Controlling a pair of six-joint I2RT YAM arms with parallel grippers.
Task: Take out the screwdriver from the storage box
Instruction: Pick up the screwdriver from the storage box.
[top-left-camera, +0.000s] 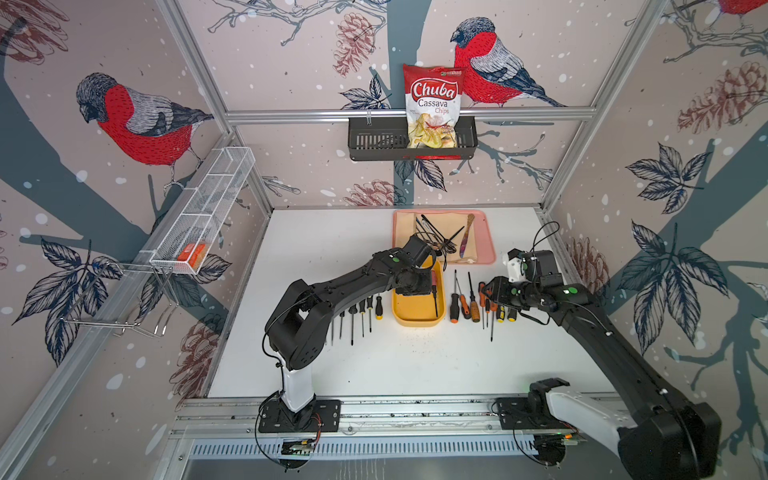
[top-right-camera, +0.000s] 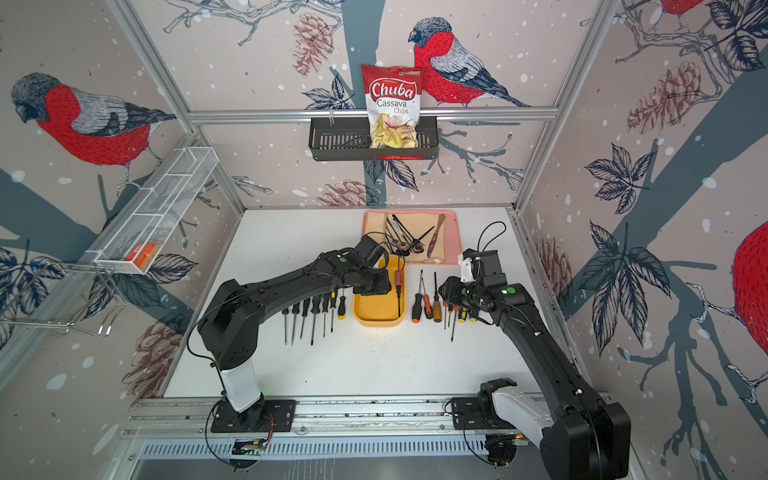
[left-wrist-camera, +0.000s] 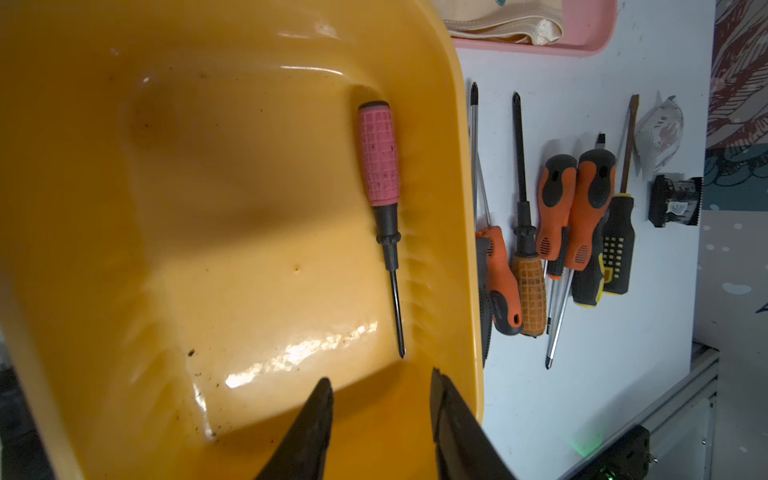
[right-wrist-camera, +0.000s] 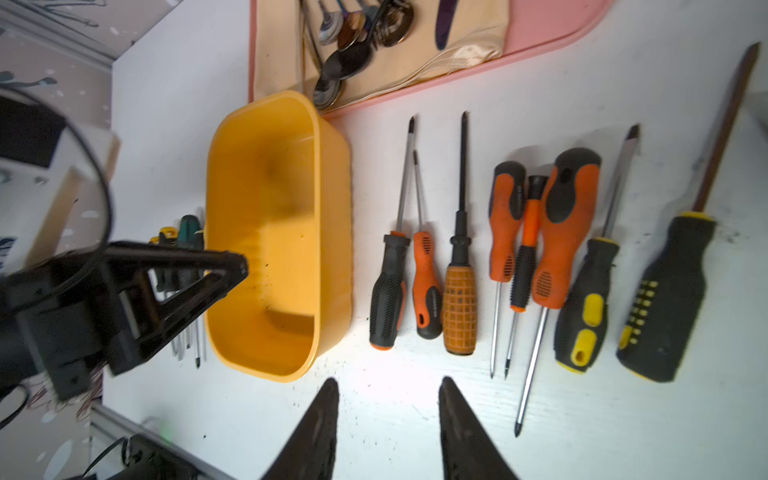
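Screwdriver (left-wrist-camera: 379, 166) lies along box (left-wrist-camera: 208, 249) long wall, tip toward nearer left gripper (left-wrist-camera: 380, 384), jaws apart, empty; right gripper (right-wrist-camera: 388, 386) apart, outside box.

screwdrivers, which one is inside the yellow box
The pink-handled screwdriver: it alone lies inside the storage box, along a long wall. The other screwdrivers lie on the table beside it.

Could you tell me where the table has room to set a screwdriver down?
Free: the table strip between the screwdriver rows and front rail, and left of the pink tray. Crowded: both sides of the storage box.
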